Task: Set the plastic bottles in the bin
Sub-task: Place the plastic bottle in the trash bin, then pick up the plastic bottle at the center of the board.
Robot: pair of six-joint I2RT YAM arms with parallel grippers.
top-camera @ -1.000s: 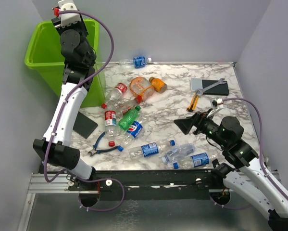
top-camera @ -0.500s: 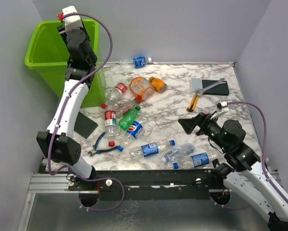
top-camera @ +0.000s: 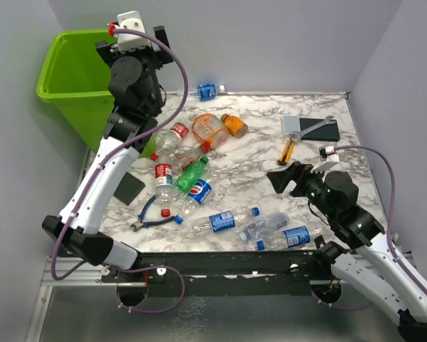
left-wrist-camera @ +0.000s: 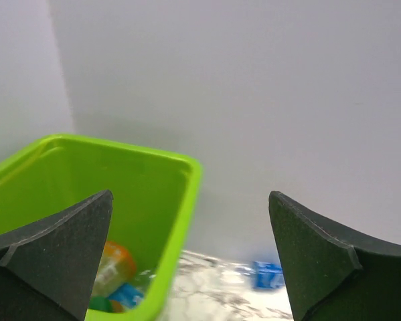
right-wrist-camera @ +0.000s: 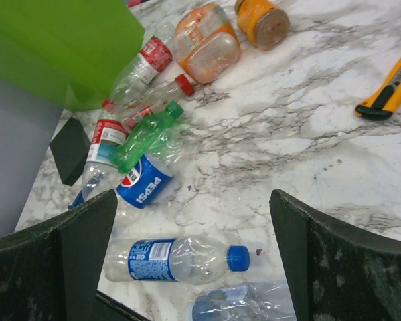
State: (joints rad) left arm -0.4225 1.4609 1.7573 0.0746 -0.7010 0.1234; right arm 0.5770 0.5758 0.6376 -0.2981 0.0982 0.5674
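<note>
The overhead camera shows the lime-green bin (top-camera: 70, 78) at the marble table's (top-camera: 263, 153) 10 o'clock corner, with the left arm (top-camera: 99, 178) raised above its right-hand side, and the fingers can be made out from there. The left wrist camera shows them: the left gripper (left-wrist-camera: 190, 200) has its two black fingers spread wide with nothing between them, and the bin's mouth is below at 7 o'clock. Only this camera sees into the bin, where an orange bottle (left-wrist-camera: 113, 263) and something blue-labelled lie at the bottom. The overhead view shows the right gripper (top-camera: 279, 178) above the table at 4 o'clock, pointing toward the centre. Its own camera shows the fingers parted and empty. Below them that camera shows close detail: a Pepsi bottle (right-wrist-camera: 143, 180), a green bottle (right-wrist-camera: 146, 137) touching it, a clear blue-capped bottle (right-wrist-camera: 180, 257) at 6 o'clock, and a squat orange bottle (right-wrist-camera: 207, 43) at 12 o'clock. The overhead view also shows two more clear bottles (top-camera: 277, 231) at the near edge, blue-handled pliers (top-camera: 152, 217) at 7 o'clock, and a wrench (top-camera: 326, 125) at 2 o'clock. A dozen or so plastic bottles lie on the table.
</note>
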